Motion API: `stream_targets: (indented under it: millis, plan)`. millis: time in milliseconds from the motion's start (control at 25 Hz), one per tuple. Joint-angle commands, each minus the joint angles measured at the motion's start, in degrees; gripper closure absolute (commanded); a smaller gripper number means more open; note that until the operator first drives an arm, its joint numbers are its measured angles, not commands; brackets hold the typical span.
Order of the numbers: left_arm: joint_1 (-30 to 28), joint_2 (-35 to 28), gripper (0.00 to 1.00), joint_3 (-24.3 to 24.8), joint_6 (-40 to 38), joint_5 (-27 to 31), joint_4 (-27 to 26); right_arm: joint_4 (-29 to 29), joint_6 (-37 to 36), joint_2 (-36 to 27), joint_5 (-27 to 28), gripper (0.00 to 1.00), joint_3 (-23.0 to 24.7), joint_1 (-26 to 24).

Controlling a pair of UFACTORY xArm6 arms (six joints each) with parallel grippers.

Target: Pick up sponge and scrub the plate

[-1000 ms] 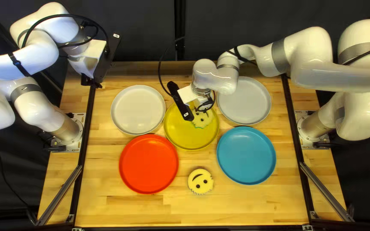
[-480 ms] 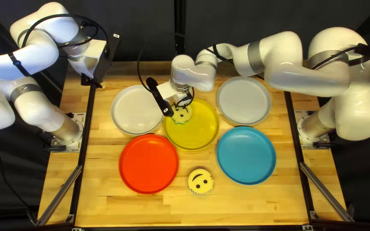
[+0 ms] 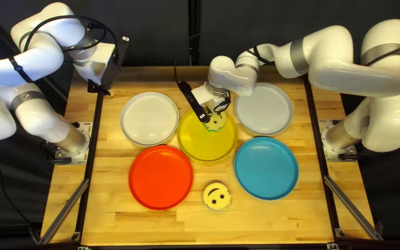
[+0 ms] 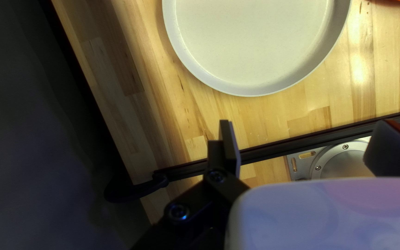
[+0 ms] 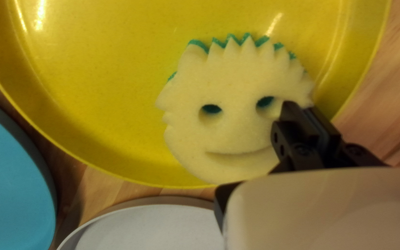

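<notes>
Sponge [image 3: 216, 122] in your right gripper [image 3: 209, 112], over the part of the yellow plate [image 3: 208, 143] nearest the grey plate [image 3: 264, 109]; the sponge is a pale yellow, roughly round face, with a zigzag crest of hair along one edge; a green layer shows beneath the points of the crest; two oval eye holes look dark inside, and a long curved slit makes the smile; the yellow face is turned up toward the right wrist view's camera. Your right gripper [image 5: 307, 121] is closed on the sponge's side edge, close by one eye, its two fingers near each other with the sponge pinched between; whether the green side touches the plate cannot be told.

Your left gripper [image 3: 100, 89] is raised beyond the white plate [image 3: 149, 118], near the table's far left corner; its fingers stand wide apart with nothing between them, and in the left wrist view the white plate lies ahead of them.

On the table [image 3: 274, 217], the red plate [image 3: 161, 177] and the blue plate [image 3: 265, 168] lie on either side of the yellow one, toward the near edge; a second sponge [image 3: 217, 196], also a yellow smiling face, lies between and a little nearer, its smile upside down in the top left view.
</notes>
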Motion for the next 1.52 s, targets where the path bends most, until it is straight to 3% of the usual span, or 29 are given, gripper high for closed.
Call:
stream_targets:
  millis: [40, 320, 480, 640, 920, 1080, 1240, 1520]
  plan:
    - [0.0, 0.0, 0.0, 0.0, 0.0, 0.0, 0.0, 0.0, 0.1, 3.7, 0.5, 1.0, -4.8, 0.9]
    - [0.0, 0.0, 0.0, 0.0, 0.0, 0.0, 0.0, -1.1, 1.0, 9.7, 3.1, 1.0, -14.8, 3.5]
    - [0.0, 0.0, 0.0, 0.0, 0.0, 0.0, 0.0, -1.8, 1.3, 11.6, 3.3, 1.0, -17.7, 4.9]
    - [0.0, 0.0, 0.0, 0.0, 0.0, 0.0, 0.0, -0.5, -0.5, 9.1, 1.6, 1.0, -13.4, 4.5]
    - [0.0, 0.0, 0.0, 0.0, 0.0, 0.0, 0.0, 1.1, -2.1, -1.1, -1.4, 1.0, 1.9, 3.0]
    - [0.0, 0.0, 0.0, 0.0, 0.0, 0.0, 0.0, 0.8, -0.6, -4.0, -0.4, 1.0, 4.7, 3.0]
    - [0.0, 0.0, 0.0, 0.0, 0.0, 0.0, 0.0, 0.3, 0.7, -1.8, 0.5, 1.0, 1.6, 4.0]
    - [0.0, 0.0, 0.0, 0.0, 0.0, 0.0, 0.0, 1.1, -0.4, 8.8, 4.6, 1.0, -14.2, 3.9]
